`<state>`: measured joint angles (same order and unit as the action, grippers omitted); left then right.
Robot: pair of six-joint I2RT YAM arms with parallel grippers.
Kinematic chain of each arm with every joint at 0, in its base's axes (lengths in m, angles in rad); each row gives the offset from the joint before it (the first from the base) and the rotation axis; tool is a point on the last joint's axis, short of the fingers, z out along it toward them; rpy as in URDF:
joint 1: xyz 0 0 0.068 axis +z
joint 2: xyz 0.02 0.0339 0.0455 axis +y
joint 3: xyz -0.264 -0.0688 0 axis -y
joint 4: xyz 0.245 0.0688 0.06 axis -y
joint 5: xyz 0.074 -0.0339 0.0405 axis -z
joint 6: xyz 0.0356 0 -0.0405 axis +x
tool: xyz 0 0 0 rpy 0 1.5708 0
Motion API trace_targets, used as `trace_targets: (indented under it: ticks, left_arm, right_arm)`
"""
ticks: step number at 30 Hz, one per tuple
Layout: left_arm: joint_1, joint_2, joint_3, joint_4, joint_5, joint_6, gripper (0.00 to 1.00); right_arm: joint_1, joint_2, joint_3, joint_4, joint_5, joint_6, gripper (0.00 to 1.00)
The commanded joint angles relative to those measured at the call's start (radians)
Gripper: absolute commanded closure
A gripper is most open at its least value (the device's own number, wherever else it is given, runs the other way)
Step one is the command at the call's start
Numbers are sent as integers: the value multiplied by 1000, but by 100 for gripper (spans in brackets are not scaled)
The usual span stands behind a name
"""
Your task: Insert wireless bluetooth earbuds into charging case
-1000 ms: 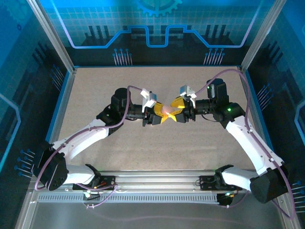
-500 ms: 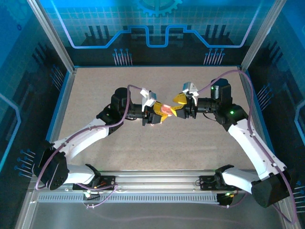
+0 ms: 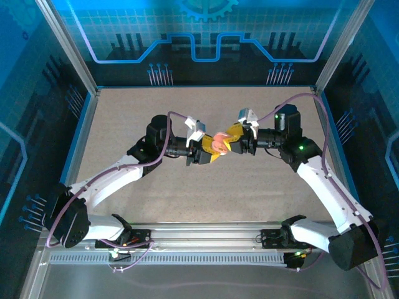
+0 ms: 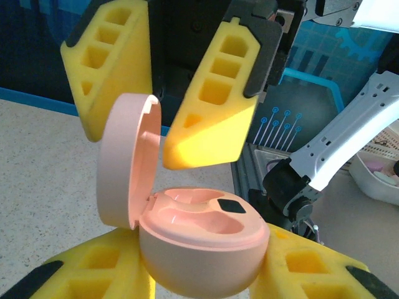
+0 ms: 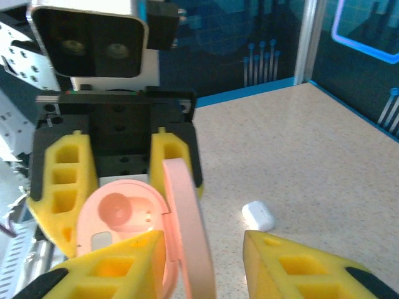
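A pink pebble-shaped charging case (image 4: pixel 199 249) is held off the table, with my left gripper (image 4: pixel 199 277) shut on its base. Its lid (image 4: pixel 128 168) stands open, and the two moulded wells inside look empty. My right gripper (image 5: pixel 202 249) faces the left one head-on, open, with the upright lid (image 5: pixel 187 224) between its yellow fingers (image 5: pixel 112 268); a wide gap remains on the lid's right side. A small white earbud (image 5: pixel 258 215) case lies on the speckled table just beyond. From above, both grippers (image 3: pixel 209 149) (image 3: pixel 233 141) meet at the case (image 3: pixel 219 144) mid-table.
The speckled table (image 3: pixel 187 112) is ringed by a blue-edged frame and dark blue walls printed with circuit patterns. A white bin (image 4: pixel 380 174) sits past the table's near edge beside my right arm's base (image 4: pixel 293 187). An aluminium rail (image 3: pixel 206 240) runs along the front.
The right gripper stayed at the case and now straddles the lid with its jaws narrower. The left gripper kept holding the case still.
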<state>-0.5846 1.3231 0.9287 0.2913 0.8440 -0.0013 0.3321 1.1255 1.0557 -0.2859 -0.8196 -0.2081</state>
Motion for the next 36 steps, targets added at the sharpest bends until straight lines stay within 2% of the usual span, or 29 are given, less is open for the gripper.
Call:
trace_targets:
  ticks: [1,6,11,15,22,25,27,36]
  left_arm:
    - [-2,8,18,32,38,-3,70]
    - [-1,5,16,34,41,1,70]
    - [-3,7,10,42,38,1,69]
    - [-2,13,6,48,35,3,67]
    - [-2,18,-1,54,27,13,63]
    - [-2,19,-3,50,19,24,53]
    - [-3,20,-4,49,12,27,50]
    - [-5,47,3,32,-26,39,30]
  right_arm:
    - [-10,29,54,-56,-98,-41,62]
    - [-10,50,76,-89,-118,-63,69]
    - [-9,58,94,-117,-130,-85,84]
    - [-9,69,117,-156,-139,-103,92]
    - [-8,64,130,-169,-125,-113,93]
    - [-8,64,136,-182,-114,-117,93]
    - [-3,64,142,-192,-88,-118,93]
    - [69,68,189,-290,128,-172,93]
